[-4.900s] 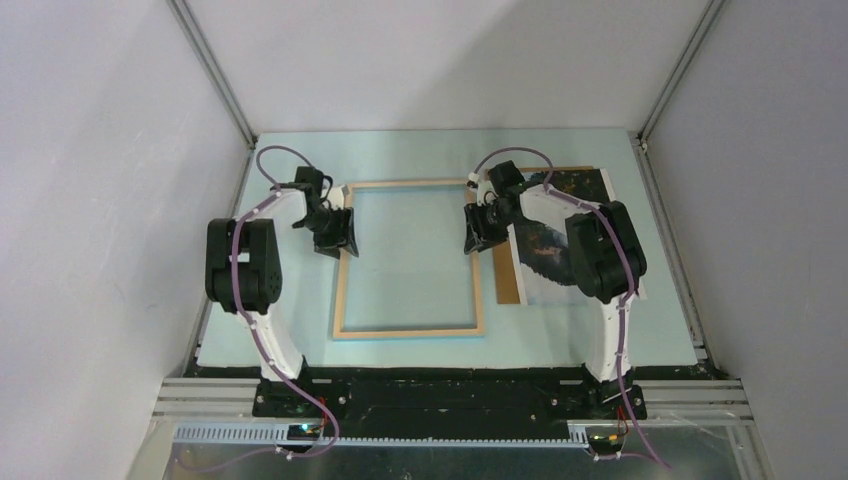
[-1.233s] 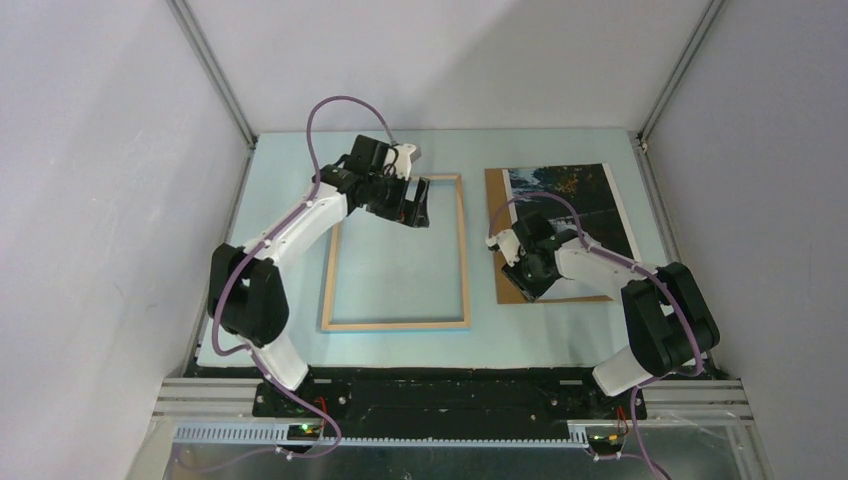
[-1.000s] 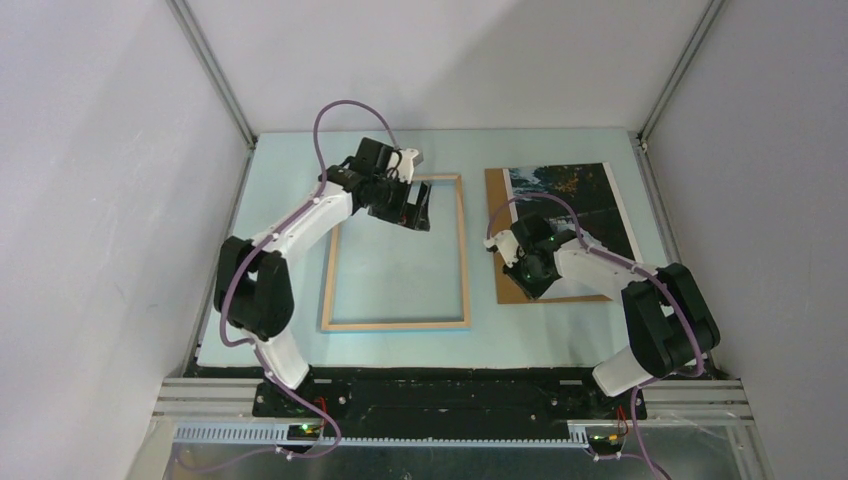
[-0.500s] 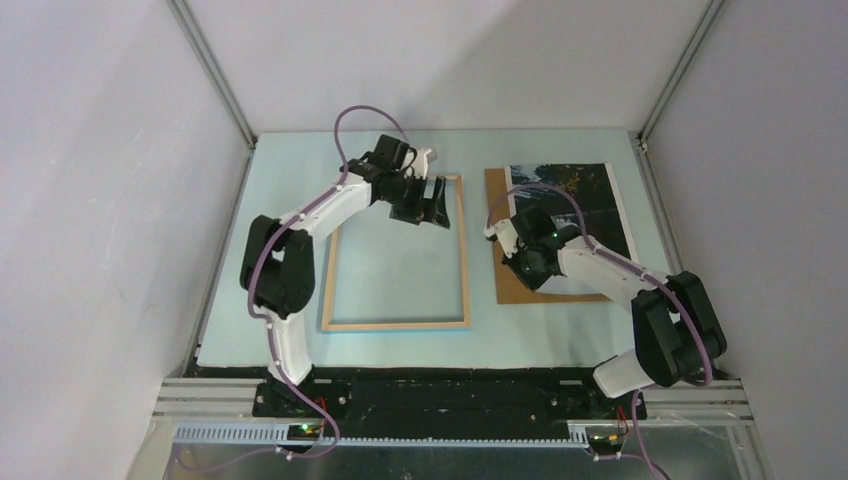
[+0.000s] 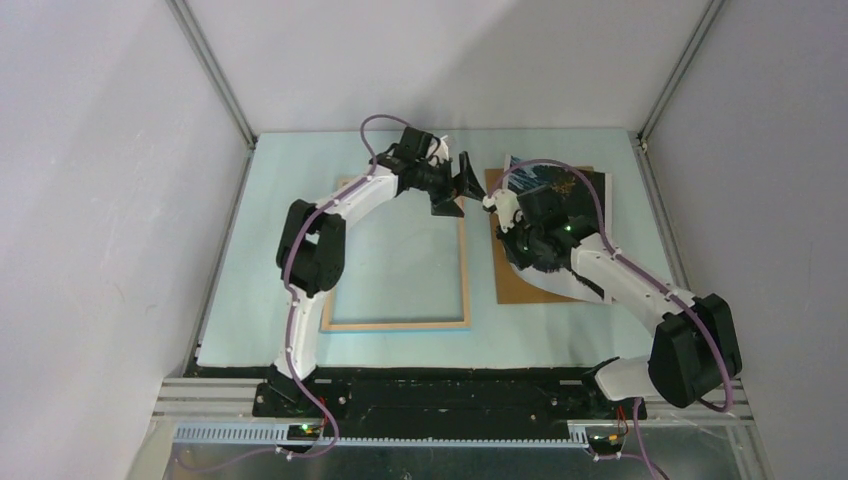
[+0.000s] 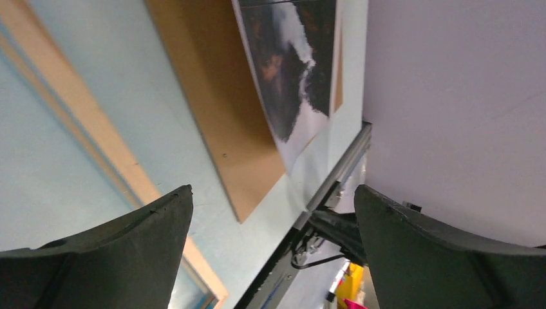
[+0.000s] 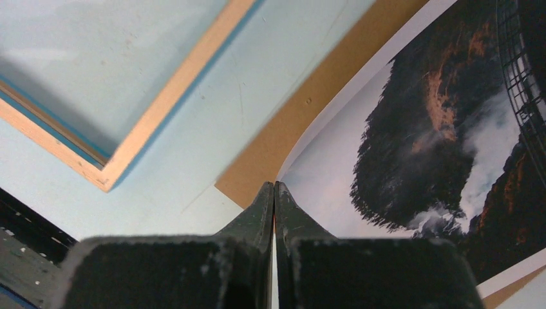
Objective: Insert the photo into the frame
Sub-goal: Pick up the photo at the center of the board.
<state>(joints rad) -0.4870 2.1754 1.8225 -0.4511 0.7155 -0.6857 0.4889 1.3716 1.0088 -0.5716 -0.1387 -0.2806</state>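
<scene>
The frame (image 5: pixel 395 324) lies flat left of centre, pale wood face up; a blue edge shows in the right wrist view (image 7: pixel 174 96). The photo (image 5: pixel 560 190) lies on the brown backing board (image 5: pixel 520 285) to the right of the frame, its near left part curled up. My right gripper (image 5: pixel 527 252) is shut on the photo's near left edge (image 7: pixel 274 185); the mountain print (image 7: pixel 418 129) bends up beside it. My left gripper (image 5: pixel 462 188) is open and empty above the frame's far right corner, facing the photo (image 6: pixel 290 58). Its jaws (image 6: pixel 272 193) stand wide apart.
The backing board (image 6: pixel 219 109) sits a small gap away from the frame's right rail (image 6: pixel 84 116). Grey walls close in the pale blue mat (image 5: pixel 300 160) on three sides. A metal rail (image 6: pixel 335 174) runs along the mat's right edge.
My left gripper swung right from the frame's left rail to its far right corner. My right gripper rose at the photo's left edge, and the photo's left side rose and curled.
</scene>
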